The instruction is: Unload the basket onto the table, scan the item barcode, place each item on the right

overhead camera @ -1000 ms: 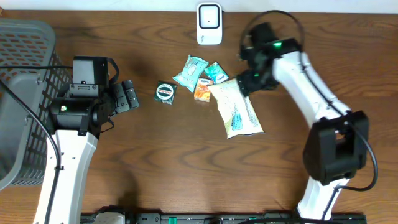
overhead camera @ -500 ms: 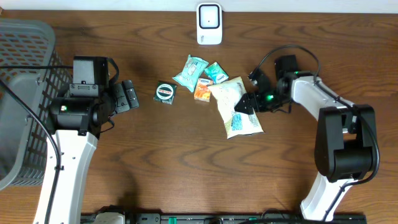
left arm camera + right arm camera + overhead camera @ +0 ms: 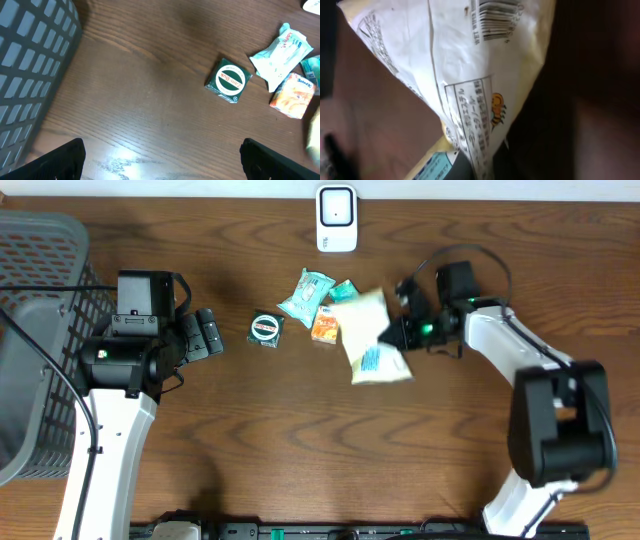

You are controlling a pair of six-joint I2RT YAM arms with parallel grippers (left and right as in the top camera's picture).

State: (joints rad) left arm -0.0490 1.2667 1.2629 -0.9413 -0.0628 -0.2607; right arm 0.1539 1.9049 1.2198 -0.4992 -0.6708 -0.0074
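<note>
Right wrist view is nearest, and the bag (image 3: pixel 465 75) fills it, with the barcode (image 3: pixel 497 16) on the white back panel near the top of the picture, so you know which face has to meet the reader. From overhead, your right fingers (image 3: pixel 396 334) are closed on the bag's right-hand edge. The bag looks raised off the surface (image 3: pixel 300 440) and blurred, just beside the small orange packet (image 3: pixel 326 326) and the two teal packets (image 3: pixel 305 296). A grip on one thin edge will probably let it swing and sag, so carry it slowly and keep that striped panel flat, not creased. Lift clear of the packets before moving, or the trailing corner may drag them along. The green tin (image 3: pixel 266 329) sits a little further left and should stay out of your path. Your left fingers (image 3: pixel 205 333) stand wide open and empty near the basket (image 3: pixel 40 330); leave them parked. At the far edge is the scanner (image 3: pixel 336 218). Bring the barcode square to its face and hold steady there; which way its window points is hard to tell from here.
</note>
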